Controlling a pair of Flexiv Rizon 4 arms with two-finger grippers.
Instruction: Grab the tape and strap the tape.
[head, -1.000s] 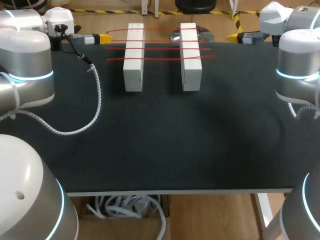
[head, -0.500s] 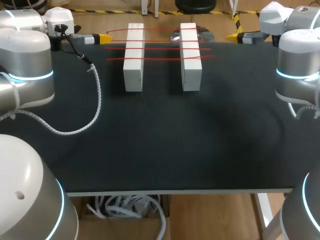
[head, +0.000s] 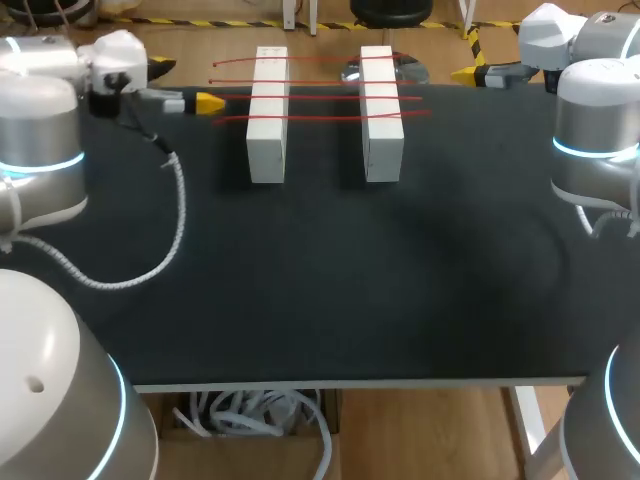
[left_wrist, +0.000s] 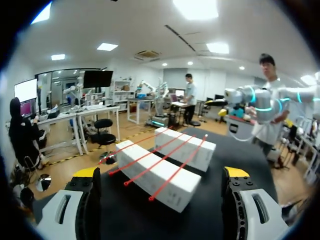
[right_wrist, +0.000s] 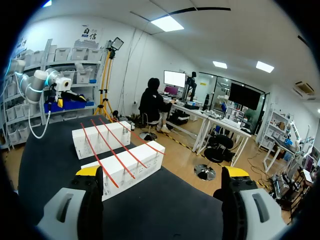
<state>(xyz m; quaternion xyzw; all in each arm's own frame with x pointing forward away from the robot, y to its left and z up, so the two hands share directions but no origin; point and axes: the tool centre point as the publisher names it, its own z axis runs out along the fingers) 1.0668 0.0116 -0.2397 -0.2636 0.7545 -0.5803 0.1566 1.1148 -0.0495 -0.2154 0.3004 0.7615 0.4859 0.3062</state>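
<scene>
Black table (head: 320, 300) runs bare from the near edge up to the left white block (head: 266, 115), which I take as the landmark. A second white block (head: 381, 115) stands parallel to it, on its right and well apart. Four strands of red tape (head: 320, 98) lie stretched across the tops of both blocks and bridge the gap between them. Their ends stick out past the landmark's outer left side.

The left gripper (head: 208, 101) hangs just left of the landmark, level with a middle strand's free end. Its wrist view shows the fingers (left_wrist: 86, 172) spread wide with nothing between them, and the block and tape (left_wrist: 150, 155) ahead. The right gripper (head: 465, 73) sits at the table's far edge, well to the right of the landmark and past the second block. Its fingers (right_wrist: 89, 170) also stand apart and empty.

The tape looks thin, light and fairly stiff. It will likely twist once lifted, and may stick if it is adhesive. The best hold is probably the overhanging end left of the landmark, pinched flat across its width.
</scene>
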